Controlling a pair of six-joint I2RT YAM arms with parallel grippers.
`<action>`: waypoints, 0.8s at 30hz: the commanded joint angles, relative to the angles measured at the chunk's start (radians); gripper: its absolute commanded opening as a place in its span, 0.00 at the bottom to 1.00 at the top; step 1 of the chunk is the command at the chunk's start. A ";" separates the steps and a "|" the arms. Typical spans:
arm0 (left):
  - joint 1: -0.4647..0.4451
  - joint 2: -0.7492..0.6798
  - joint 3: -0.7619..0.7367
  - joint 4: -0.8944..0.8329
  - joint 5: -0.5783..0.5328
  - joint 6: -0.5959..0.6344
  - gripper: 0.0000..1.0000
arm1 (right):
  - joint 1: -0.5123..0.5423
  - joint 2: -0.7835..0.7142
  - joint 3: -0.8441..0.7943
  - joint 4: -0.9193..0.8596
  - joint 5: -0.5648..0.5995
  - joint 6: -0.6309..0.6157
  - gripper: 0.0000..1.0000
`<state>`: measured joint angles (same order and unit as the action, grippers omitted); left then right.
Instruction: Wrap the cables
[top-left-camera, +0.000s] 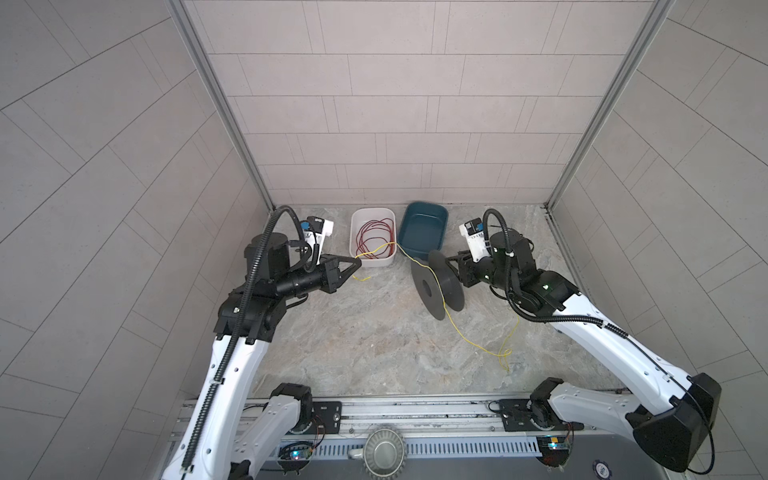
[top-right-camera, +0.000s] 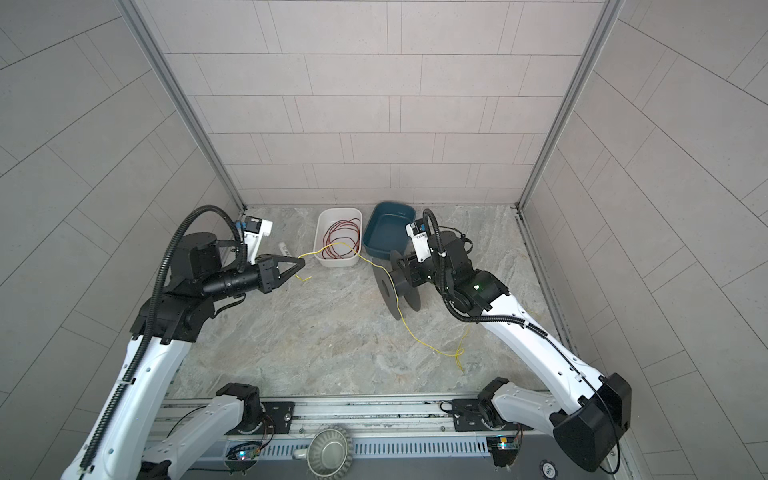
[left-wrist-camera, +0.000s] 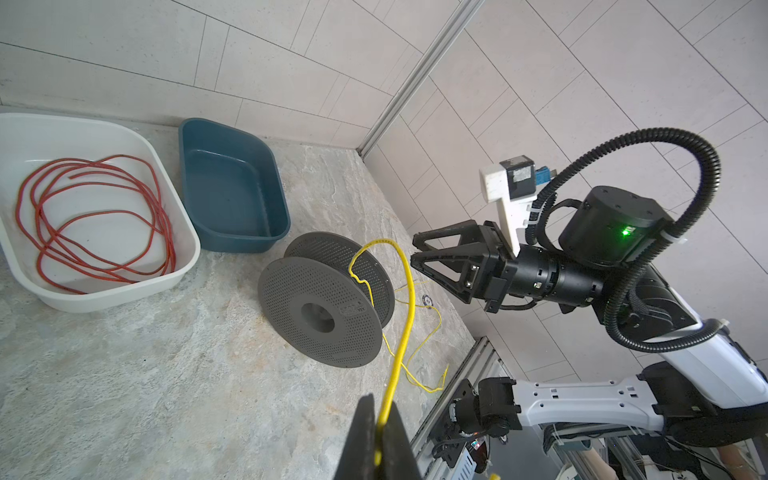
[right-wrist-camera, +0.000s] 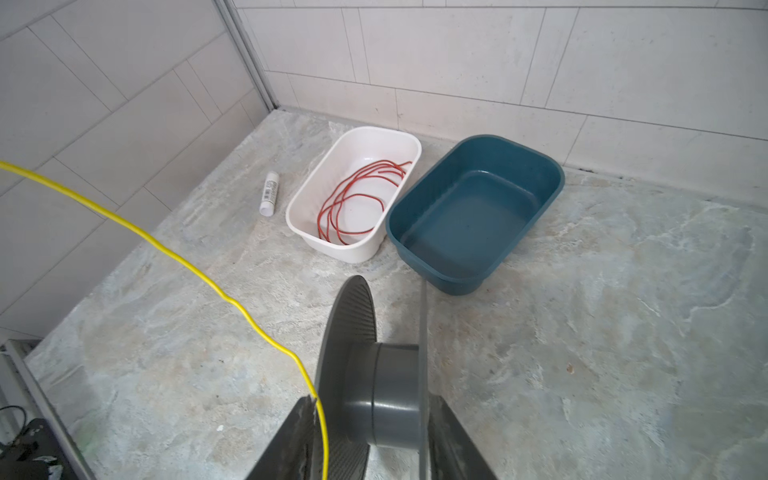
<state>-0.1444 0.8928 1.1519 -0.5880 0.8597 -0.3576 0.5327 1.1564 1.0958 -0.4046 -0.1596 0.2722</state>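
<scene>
Grey marble table (top-left-camera: 353, 340). Upper centre, empty blue tub (top-left-camera: 422, 232) beside white tub (top-left-camera: 372, 262) with coiled red wire (top-left-camera: 371, 231). Right of centre, grey spool (top-left-camera: 432, 299) on edge; right pincer (top-left-camera: 451, 264) part open at its far flange, contact unclear. Centre left, left pincer (top-left-camera: 356, 262) clamped on yellow cable (left-wrist-camera: 411, 307), strung from there across the spool to loose loops lower right. Print on small white tube (right-wrist-camera: 269, 193) unreadable.
</scene>
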 joint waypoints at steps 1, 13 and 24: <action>-0.003 -0.012 0.016 0.020 0.010 0.009 0.00 | -0.014 0.057 0.028 -0.102 0.017 0.017 0.36; -0.003 -0.024 0.007 0.041 0.024 0.000 0.00 | -0.013 0.197 0.050 -0.068 0.005 0.070 0.21; -0.003 -0.039 0.005 0.060 0.030 -0.008 0.00 | 0.030 0.252 0.079 -0.027 0.138 0.183 0.00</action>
<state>-0.1444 0.8696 1.1519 -0.5648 0.8738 -0.3656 0.5381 1.4078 1.1358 -0.4526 -0.1001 0.3981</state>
